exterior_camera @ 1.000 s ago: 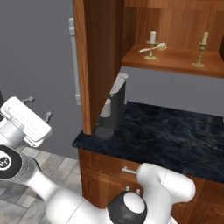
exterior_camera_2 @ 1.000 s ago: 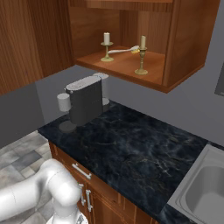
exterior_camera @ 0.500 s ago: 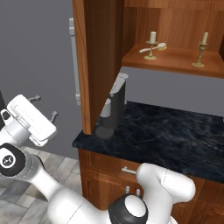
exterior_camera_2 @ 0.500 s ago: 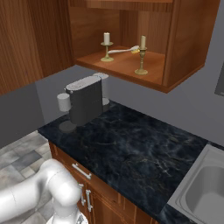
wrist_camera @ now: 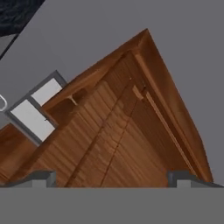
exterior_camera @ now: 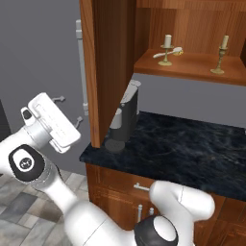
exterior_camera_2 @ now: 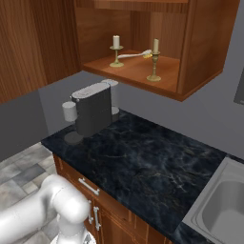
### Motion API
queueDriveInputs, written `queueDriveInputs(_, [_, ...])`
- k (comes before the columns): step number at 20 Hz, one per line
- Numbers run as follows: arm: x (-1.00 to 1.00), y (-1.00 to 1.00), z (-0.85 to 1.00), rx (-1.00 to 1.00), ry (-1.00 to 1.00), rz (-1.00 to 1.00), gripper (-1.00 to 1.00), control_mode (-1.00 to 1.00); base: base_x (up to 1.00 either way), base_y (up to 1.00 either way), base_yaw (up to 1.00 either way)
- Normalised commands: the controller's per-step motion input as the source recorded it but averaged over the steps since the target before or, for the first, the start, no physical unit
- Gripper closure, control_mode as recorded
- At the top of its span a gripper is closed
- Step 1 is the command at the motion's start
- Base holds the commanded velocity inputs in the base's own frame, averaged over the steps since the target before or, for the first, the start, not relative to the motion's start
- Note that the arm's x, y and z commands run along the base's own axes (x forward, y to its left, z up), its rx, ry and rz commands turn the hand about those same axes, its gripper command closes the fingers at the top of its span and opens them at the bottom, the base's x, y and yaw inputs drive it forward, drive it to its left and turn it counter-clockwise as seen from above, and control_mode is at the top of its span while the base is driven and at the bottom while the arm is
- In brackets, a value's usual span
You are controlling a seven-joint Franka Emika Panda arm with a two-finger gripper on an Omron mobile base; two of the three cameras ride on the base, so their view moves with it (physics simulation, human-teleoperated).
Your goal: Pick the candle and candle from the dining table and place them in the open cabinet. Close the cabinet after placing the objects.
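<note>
Candles both sat on the open cabinet (exterior_camera_2: 143, 71) shelf: short thick candle (exterior_camera: 166, 47) to the left in the left base view, thin taper candle (exterior_camera: 222, 53) well apart to its right, w/ a pale utensil (exterior_camera: 168, 52) lying just behind the thick one. Cabinet door (exterior_camera: 108, 62) stood open, edge-on, silver bar handle (exterior_camera: 80, 67) on its outer face. Gripper (exterior_camera: 67, 113) hung left of the door, near the handle, jaws spread wide, holding nothing. Coffee machine (exterior_camera_2: 90, 112) stood on the black marble counter (exterior_camera_2: 143, 167) below.
</note>
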Motion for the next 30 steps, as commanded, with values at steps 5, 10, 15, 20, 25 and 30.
queueDriveInputs(5, [-0.12,-0.65,0.46,0.12,-0.14,0.00,-1.00,-1.00,0.00,0.00,0.00])
queueDriveInputs(10, [-0.18,-0.71,0.46,0.12,-0.18,0.00,-1.00,-1.00,0.00,0.00,0.00])
queueDriveInputs(15, [-0.22,-0.81,0.48,0.15,-0.19,0.00,-1.00,-1.00,0.00,0.00,0.00])
queueDriveInputs(20, [-0.23,-0.88,0.46,0.17,-0.20,0.00,-1.00,-1.00,0.00,0.00,0.00])
queueDriveInputs(25, [-0.17,-0.97,0.20,0.17,-0.23,0.00,-1.00,-1.00,0.00,0.00,0.00])
queueDriveInputs(30, [-0.02,-1.00,0.01,0.17,-0.21,0.03,-1.00,-1.00,0.00,0.00,0.00])
